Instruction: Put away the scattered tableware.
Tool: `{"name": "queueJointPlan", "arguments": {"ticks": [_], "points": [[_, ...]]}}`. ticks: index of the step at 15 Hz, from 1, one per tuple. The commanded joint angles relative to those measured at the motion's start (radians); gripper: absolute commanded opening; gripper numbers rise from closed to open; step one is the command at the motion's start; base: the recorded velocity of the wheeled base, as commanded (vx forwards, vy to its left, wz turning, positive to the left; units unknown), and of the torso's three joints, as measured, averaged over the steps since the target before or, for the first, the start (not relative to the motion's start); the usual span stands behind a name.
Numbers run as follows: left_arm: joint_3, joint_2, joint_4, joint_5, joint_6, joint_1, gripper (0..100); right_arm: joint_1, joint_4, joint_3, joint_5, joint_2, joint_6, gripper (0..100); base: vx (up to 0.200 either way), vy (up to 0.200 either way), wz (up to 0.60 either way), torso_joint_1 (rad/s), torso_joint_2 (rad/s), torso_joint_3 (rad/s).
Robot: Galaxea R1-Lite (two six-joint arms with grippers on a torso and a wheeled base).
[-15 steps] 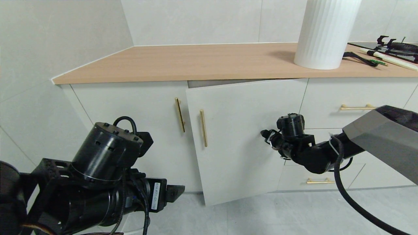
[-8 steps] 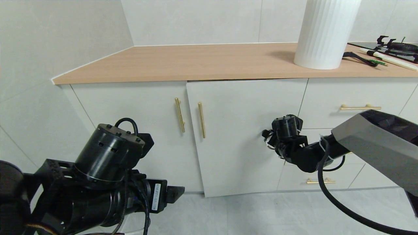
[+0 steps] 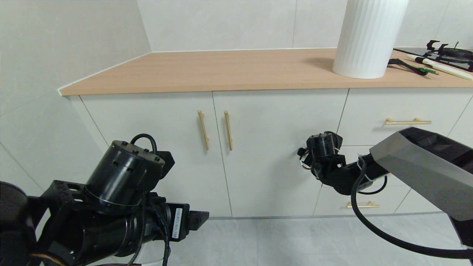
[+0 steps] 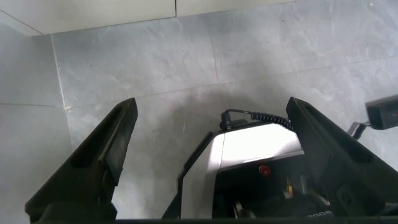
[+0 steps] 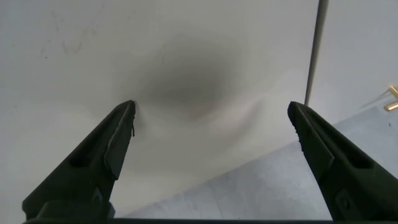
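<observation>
The left gripper (image 4: 211, 106) hangs over the grey tiled floor (image 4: 155, 56), fingers spread wide, holding nothing. The right gripper (image 5: 211, 109) is spread wide and empty too, its tips close up to the shut white cupboard door (image 3: 273, 147). Far right, long thin black and white utensils (image 3: 443, 68) lie on the brown wooden countertop (image 3: 221, 70) beside a tall white ribbed vase (image 3: 369, 37).

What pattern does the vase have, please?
Vertical ribs, plain white; the vase shows best in the head view.
</observation>
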Motion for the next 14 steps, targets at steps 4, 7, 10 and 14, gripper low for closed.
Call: {"name": "queueJointPlan", "arguments": {"ticks": [4,7,10,14], "points": [[0.000,0.001,0.000,0.001,-0.001,0.000,100,-0.001,0.000,-0.002,-0.003,0.002,-0.002,100,0.000,0.000,0.00,0.000,0.00,0.000],[0.000,0.001,0.000,0.001,-0.001,0.000,100,-0.010,0.002,-0.004,-0.005,-0.006,-0.002,100,0.000,0.000,0.00,0.000,0.00,0.000],[0.000,-0.002,0.000,0.001,-0.001,0.000,100,0.013,0.003,0.099,0.064,-0.112,-0.002,100,0.000,0.000,0.00,0.000,0.00,0.000],[0.000,-0.005,0.000,0.001,-0.001,0.000,100,0.022,0.011,0.372,0.359,-0.329,-0.069,100,0.000,0.000,0.00,0.000,0.00,0.000]]}}
